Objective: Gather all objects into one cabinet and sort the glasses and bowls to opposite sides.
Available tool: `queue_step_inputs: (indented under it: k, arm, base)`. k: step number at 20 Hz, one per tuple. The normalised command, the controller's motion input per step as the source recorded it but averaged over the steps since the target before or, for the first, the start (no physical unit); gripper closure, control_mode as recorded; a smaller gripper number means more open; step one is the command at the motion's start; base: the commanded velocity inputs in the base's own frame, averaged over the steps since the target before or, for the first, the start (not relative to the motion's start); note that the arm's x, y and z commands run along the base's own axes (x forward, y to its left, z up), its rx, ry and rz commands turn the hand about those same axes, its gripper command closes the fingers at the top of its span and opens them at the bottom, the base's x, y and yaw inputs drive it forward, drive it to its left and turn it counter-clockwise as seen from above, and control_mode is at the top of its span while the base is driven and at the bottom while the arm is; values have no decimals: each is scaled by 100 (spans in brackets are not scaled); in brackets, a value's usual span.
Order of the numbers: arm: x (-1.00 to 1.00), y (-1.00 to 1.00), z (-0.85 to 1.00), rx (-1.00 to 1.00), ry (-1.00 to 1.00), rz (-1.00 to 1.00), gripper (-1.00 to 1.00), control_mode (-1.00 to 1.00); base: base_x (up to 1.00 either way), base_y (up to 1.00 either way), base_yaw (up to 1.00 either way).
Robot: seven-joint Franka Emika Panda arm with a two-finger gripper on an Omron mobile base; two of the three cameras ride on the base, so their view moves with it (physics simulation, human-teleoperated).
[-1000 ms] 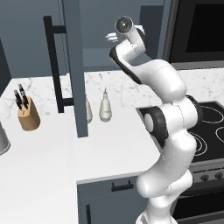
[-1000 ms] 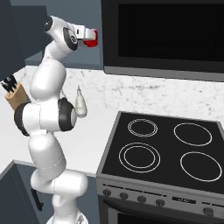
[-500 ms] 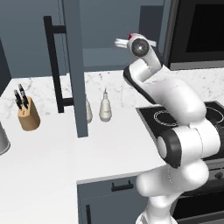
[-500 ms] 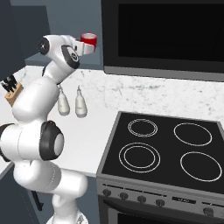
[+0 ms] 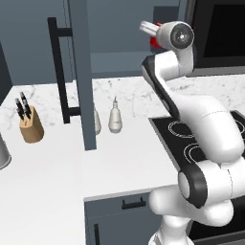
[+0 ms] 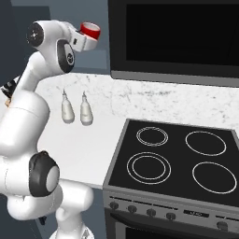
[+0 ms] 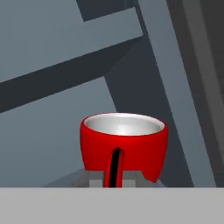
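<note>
A bright red cup [image 6: 89, 31] is held high in the air with my gripper [image 6: 84, 38] shut on it. In the hand view the red cup [image 7: 124, 146] has a pale inside, and its red handle stands at its front wall. From the left, a sliver of the red cup [image 5: 155, 43] shows behind the hand, in front of the slate-blue cabinet [image 5: 119, 28]. The cabinet's panels [image 7: 57, 39] and dark interior lie beyond the cup in the hand view. The other cup and the bowls are out of view.
An open slate-blue door [image 5: 79, 72] with a black bar handle juts over the white counter [image 5: 57, 177]. A knife block [image 5: 30, 127] and two white bottles [image 6: 68, 109] stand on the counter. The black stove [image 6: 177, 158] lies to the right, under a dark microwave [image 6: 177, 37].
The arm has drawn its elbow back and down. The hand has lifted the red cup a little higher, still shut on it.
</note>
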Motion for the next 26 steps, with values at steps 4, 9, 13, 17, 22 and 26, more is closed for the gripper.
queue_step_inputs:
  k: [4,9,13,17,22,26]
  arm:
    - [-84,-7,12,6,-15,0,100,-100]
    - [-100,-1,0,0,-21,0,100,-100]
    - [-100,0,0,0,-15,0,100,-100]
    - [-100,-1,0,0,-14,0,100,-100]
    - [-20,-2,0,0,-3,0,100,100]
    - [0,0,0,0,0,0,100,100]
  base:
    - [0,0,0]
    - [0,0,0]
    - [0,0,0]
    - [0,0,0]
    - [-80,-5,0]
    - [-100,-17,0]
